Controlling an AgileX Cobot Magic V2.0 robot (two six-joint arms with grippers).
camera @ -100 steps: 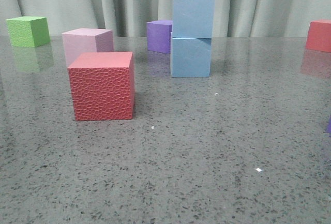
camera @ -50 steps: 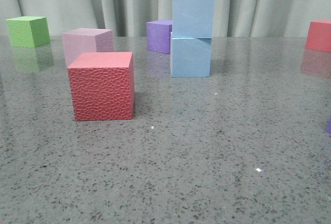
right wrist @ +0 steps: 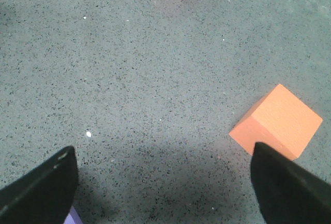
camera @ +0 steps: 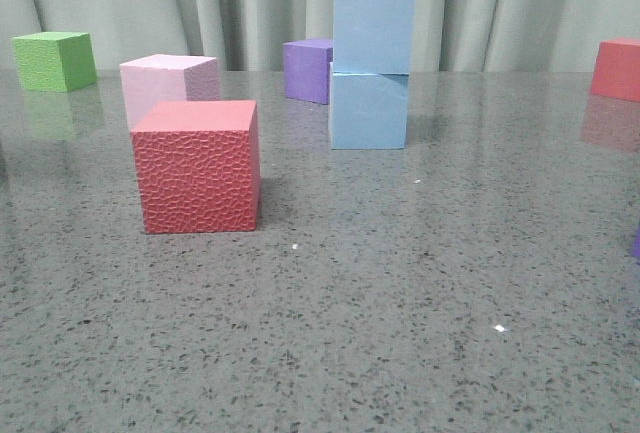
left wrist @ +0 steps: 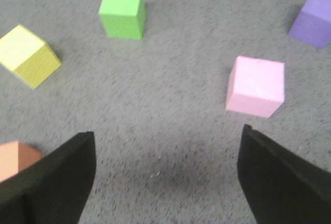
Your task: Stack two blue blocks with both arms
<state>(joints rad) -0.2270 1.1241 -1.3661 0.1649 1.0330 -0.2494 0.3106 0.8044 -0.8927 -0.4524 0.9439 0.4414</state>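
Note:
In the front view one pale blue block stands squarely on top of the other blue block at the middle back of the table. Neither arm shows in that view. My left gripper hangs open over bare grey table, its black fingers wide apart with nothing between them. My right gripper is open too, over bare table, its fingers holding nothing. No blue block appears in either wrist view.
A red textured cube stands front left, a pale pink cube behind it, a green cube far left, a purple cube behind the stack, another red cube far right. An orange cube lies beside the right gripper's finger.

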